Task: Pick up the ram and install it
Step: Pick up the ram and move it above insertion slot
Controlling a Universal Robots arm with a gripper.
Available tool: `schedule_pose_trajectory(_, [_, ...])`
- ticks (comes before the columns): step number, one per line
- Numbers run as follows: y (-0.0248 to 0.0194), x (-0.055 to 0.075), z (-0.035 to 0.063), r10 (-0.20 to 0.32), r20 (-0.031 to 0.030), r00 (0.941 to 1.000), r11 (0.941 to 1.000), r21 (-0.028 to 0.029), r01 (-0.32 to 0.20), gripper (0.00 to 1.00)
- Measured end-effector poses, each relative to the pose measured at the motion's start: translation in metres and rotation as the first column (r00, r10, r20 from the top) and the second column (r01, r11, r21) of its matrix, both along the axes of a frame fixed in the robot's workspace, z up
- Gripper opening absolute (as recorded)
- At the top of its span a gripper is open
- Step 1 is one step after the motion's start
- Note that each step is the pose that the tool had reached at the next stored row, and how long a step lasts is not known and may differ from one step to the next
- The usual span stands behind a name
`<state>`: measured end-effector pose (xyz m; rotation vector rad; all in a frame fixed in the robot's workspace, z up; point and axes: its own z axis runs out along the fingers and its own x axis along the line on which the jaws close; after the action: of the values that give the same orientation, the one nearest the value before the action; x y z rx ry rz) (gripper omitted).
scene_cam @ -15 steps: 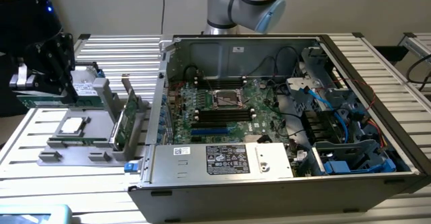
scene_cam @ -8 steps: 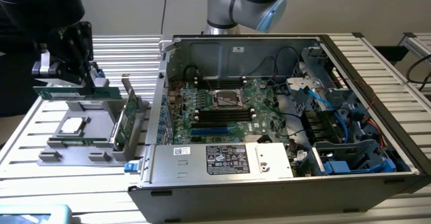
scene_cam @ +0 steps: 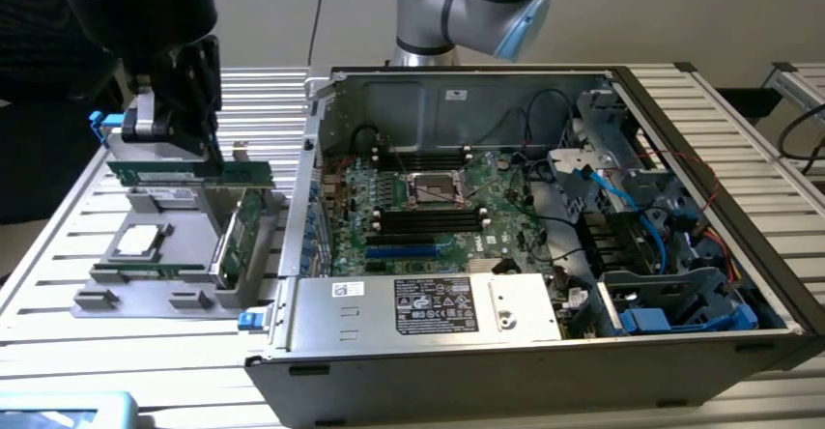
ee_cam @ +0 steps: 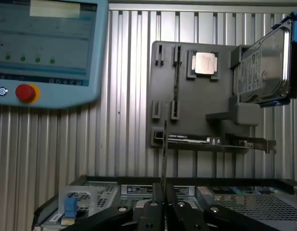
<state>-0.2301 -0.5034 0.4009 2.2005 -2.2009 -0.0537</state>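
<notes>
Slatted worktop (scene_cam: 155,352): pincer (scene_cam: 178,157) clamps ram (scene_cam: 230,174) by long edge, mid-length; looks light, stiff, fragile; edges safest hold.

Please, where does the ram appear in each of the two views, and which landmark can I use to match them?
Exterior view: the ram hangs in the gripper at that view's left, above the grey holder.
Wrist view: the ram is edge-on, a thin strip held in the gripper.
Shared landmark: the silver processor on the grey holder.
</notes>
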Motion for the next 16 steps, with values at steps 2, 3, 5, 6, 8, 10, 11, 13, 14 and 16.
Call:
schedule_pose_trajectory(2, [0.0000, 0.009, 0.0000, 0.000, -0.0003, 1.0000, 1.0000, 0.0001, 0.000, 0.13])
schedule_pose_trajectory(3, [0.0000, 0.014, 0.0000, 0.001, -0.0005, 1.0000, 1.0000, 0.0001, -0.001, 0.13])
schedule_pose_trajectory(5, [0.0000, 0.023, 0.0000, 0.001, -0.0005, 1.0000, 1.0000, 0.0001, -0.001, 0.13])
schedule_pose_trajectory(6, [0.0000, 0.027, 0.0000, 0.001, -0.0006, 1.0000, 1.0000, 0.0000, -0.001, 0.13])
schedule_pose_trajectory(8, [0.0000, 0.037, 0.0000, 0.001, -0.0005, 1.0000, 1.0000, 0.0001, -0.001, 0.13])
schedule_pose_trajectory(10, [0.0000, 0.046, 0.0000, 0.002, -0.0006, 1.0000, 1.0000, 0.0000, -0.002, 0.13])
schedule_pose_trajectory(11, [0.0000, 0.050, 0.0000, 0.002, -0.0006, 1.0000, 1.0000, 0.0000, -0.002, 0.13])
schedule_pose_trajectory(13, [0.0000, 0.059, 0.0000, 0.002, -0.0006, 1.0000, 1.0000, 0.0000, -0.002, 0.13])
schedule_pose_trajectory(14, [0.0000, 0.064, 0.0000, 0.002, -0.0005, 1.0000, 1.0000, 0.0000, -0.002, 0.13])
schedule_pose_trajectory(16, [0.0001, 0.073, -0.0002, 0.003, -0.0005, 1.0000, 1.0000, 0.0001, -0.003, 0.13])
